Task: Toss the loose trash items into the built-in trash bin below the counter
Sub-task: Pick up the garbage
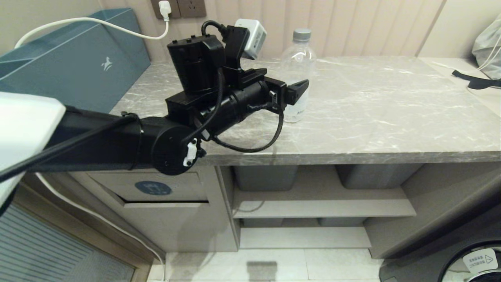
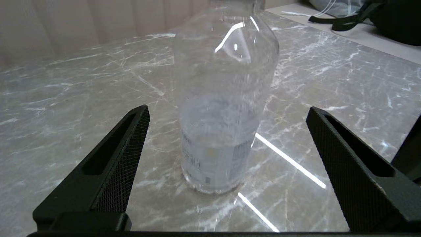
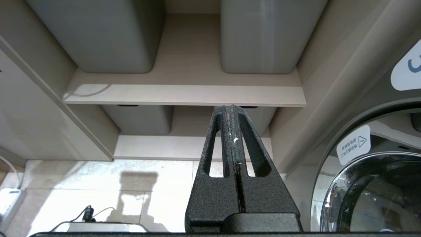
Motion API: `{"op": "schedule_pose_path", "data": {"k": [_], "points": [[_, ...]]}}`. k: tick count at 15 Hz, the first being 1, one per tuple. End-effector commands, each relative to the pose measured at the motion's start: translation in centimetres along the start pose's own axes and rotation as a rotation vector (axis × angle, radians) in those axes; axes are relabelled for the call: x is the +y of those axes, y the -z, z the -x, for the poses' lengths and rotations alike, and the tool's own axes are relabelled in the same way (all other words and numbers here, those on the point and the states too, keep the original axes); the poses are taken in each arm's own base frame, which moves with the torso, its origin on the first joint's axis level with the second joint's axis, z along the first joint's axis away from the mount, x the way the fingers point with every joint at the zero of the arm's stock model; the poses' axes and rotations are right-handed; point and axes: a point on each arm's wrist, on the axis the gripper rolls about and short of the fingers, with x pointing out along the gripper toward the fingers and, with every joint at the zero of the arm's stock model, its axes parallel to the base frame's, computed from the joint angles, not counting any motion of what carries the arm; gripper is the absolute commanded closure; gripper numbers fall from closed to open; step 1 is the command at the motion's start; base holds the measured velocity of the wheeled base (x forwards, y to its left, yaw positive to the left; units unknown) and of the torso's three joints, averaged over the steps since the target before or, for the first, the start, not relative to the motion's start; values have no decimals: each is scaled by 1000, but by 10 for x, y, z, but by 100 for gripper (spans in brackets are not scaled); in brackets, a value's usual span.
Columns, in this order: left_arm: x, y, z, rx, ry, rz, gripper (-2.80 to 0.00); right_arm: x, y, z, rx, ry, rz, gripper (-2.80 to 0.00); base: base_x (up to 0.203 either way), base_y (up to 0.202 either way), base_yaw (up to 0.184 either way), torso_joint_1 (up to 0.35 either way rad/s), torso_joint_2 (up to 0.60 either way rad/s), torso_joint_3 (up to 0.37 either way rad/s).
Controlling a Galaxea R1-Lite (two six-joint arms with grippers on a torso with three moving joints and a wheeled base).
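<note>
Item: clear bottle (image 2: 223,108), upright on table (image 1: 372,113). Left tool (image 2: 227,158) stood wide, bracketing it untouched; right tool (image 3: 233,138) closed, parked. Step: pre-grasp; next, advance and close.

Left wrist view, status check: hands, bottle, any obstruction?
Left hand open, fingers either side of bottle, not touching. Right hand shut, parked low by shelves. Bottle upright on counter. Nothing between hand and bottle.

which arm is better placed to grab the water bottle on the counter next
Left. The left end effector is open at counter height with the upright water bottle standing ahead between its fingers, not yet touched. The right end effector is shut and sits low, facing the shelves with grey bins under the counter.
</note>
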Motion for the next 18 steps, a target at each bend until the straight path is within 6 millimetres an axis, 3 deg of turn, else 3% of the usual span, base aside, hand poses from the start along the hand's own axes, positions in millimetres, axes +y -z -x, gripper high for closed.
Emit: {"op": "schedule_pose_path", "data": {"k": [1,14,15,16,18], "points": [[-1,11,-11,10,4,0,-280,0,0,0,0,0,0,0,0,0,0,0,0,0],[0,38,-55,-11,-3,-5,-280,0,0,0,0,0,0,0,0,0,0,0,0,0],[1,38,-58,-21,-4,-6,-89,0,0,0,0,0,0,0,0,0,0,0,0,0],[0,41,-58,-17,-5,-6,0,0,0,0,0,0,0,0,0,0,0,0,0,0],[1,40,-58,-19,-10,-6,0,0,0,0,0,0,0,0,0,0,0,0,0,0]]}}
